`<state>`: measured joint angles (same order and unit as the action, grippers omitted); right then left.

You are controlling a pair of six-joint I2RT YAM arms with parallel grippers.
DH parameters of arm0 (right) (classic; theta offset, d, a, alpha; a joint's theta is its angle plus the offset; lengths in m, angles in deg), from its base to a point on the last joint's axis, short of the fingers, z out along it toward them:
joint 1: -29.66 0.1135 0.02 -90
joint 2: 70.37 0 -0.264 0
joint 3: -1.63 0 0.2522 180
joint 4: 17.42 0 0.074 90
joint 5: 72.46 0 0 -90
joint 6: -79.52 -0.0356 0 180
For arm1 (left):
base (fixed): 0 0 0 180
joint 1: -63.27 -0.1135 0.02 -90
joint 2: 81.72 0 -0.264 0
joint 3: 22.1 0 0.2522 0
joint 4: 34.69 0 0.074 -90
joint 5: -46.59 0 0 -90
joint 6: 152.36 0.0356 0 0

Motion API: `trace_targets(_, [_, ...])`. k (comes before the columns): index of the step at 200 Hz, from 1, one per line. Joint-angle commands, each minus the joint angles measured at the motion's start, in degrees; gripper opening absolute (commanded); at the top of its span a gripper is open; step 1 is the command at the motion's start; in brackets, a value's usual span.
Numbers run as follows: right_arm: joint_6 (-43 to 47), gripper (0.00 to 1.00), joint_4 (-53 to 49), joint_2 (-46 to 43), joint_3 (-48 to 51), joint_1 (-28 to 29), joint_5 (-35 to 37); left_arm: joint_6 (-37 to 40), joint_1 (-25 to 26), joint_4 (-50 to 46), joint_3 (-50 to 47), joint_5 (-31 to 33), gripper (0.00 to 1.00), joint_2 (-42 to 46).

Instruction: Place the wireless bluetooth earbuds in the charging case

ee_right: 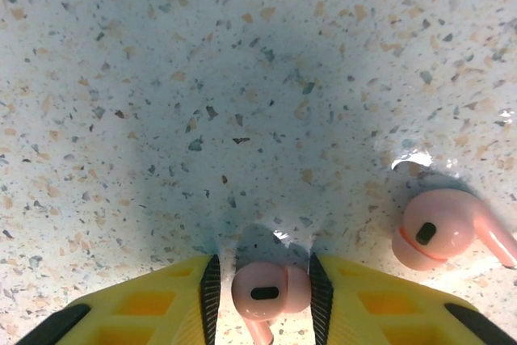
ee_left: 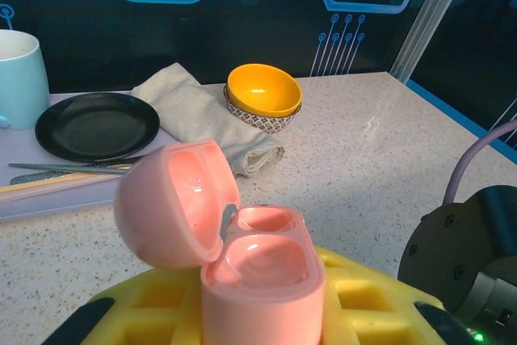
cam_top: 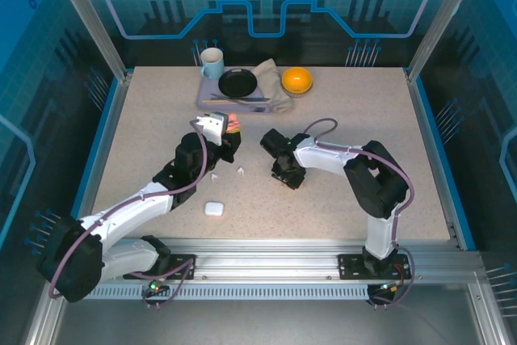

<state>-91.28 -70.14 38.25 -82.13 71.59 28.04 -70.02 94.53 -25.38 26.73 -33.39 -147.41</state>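
Observation:
My left gripper [cam_top: 227, 128] is shut on the salmon-pink charging case [ee_left: 260, 276] and holds it upright above the table. The case's lid [ee_left: 171, 201] is swung open and both of its wells are bare. My right gripper [ee_right: 262, 287] points down at the tabletop, open, its jaws on either side of a pink earbud [ee_right: 268, 288]. The right pad touches the earbud and a thin gap remains at the left pad [ee_right: 210, 296]. A second pink earbud [ee_right: 443, 230] lies on the table to the right. Two white earbuds [cam_top: 240, 171] lie near a closed white case [cam_top: 213, 208].
At the back of the table stands a lavender tray [cam_top: 212, 103] holding a pale mug [cam_top: 212, 62], a black plate [cam_top: 237, 82] and utensils. Beside it lie a grey cloth [cam_top: 271, 78] and an orange bowl [cam_top: 296, 80]. The right arm's wrist [ee_left: 472, 252] is close by on the right.

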Motion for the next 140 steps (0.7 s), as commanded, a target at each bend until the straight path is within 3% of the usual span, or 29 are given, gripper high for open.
trace_targets(1, [2.19, 0.35, 0.56, 1.95, -1.75, -0.53, -1.27, -1.22, -0.44, 2.94, -0.26, -1.02, 0.0, -0.36])
trace_targets(91, [10.03, 0.32, -1.93, 3.93, -5.33, -0.34, -1.13, -1.67, -0.42, 2.86, 0.33, -1.43, 0.0, -0.95])
trace_targets(140, [13.22, 0.36, -3.95, 6.08, -7.3, 0.25, -1.62, -1.66, -0.43, 2.59, 0.79, -1.65, 0.0, -0.93])
